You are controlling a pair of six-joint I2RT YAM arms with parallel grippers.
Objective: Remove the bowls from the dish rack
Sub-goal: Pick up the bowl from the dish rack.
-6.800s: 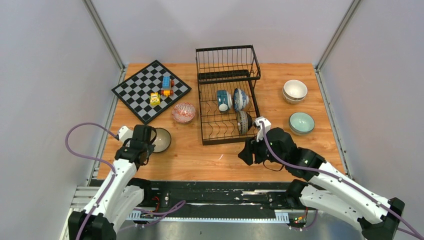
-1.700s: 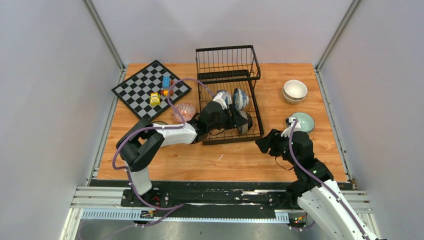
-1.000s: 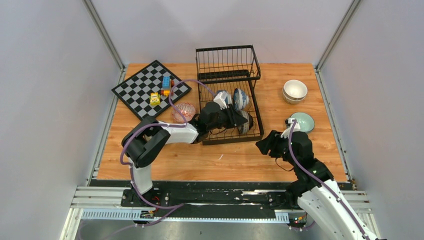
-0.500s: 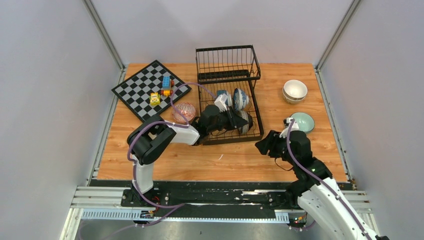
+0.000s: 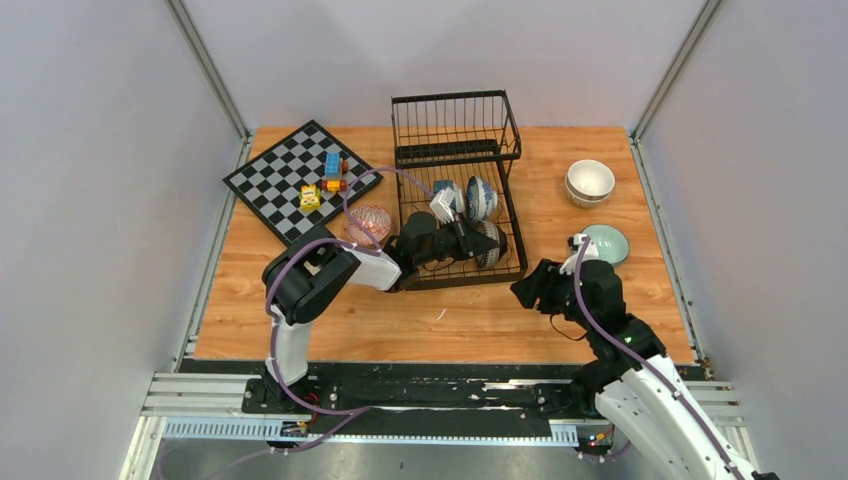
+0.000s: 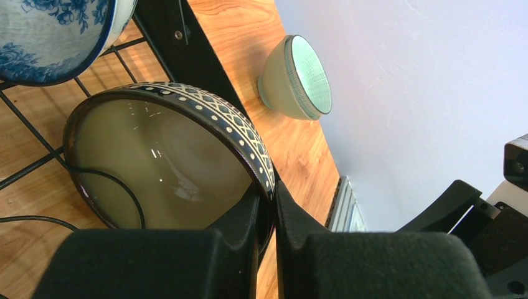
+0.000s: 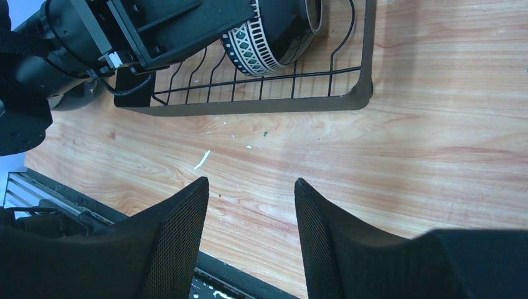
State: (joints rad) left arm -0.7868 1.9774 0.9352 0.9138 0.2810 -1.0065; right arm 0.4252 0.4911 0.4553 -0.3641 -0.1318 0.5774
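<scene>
The black wire dish rack (image 5: 514, 214) stands at mid table. In it a dark bowl (image 5: 491, 244) with a dotted band stands on edge, and behind it are two blue-white bowls (image 5: 481, 197). My left gripper (image 5: 471, 240) reaches in from the left. In the left wrist view the left gripper (image 6: 268, 208) is shut on the dark bowl's (image 6: 162, 162) rim, one finger inside and one outside. My right gripper (image 5: 524, 290) hovers open over bare wood right of the rack's front corner. The right gripper (image 7: 251, 182) has nothing between its fingers.
A pink patterned bowl (image 5: 367, 224) sits left of the rack. Stacked cream bowls (image 5: 590, 181) and a mint bowl (image 5: 606, 243) sit to the right. A chessboard (image 5: 285, 185) with toy blocks (image 5: 332, 172) lies at back left. Side walls close in the table.
My left gripper's fingers have closed onto the dark bowl's rim, and the left arm's elbow has shifted right. The right arm has moved a little to the right.
</scene>
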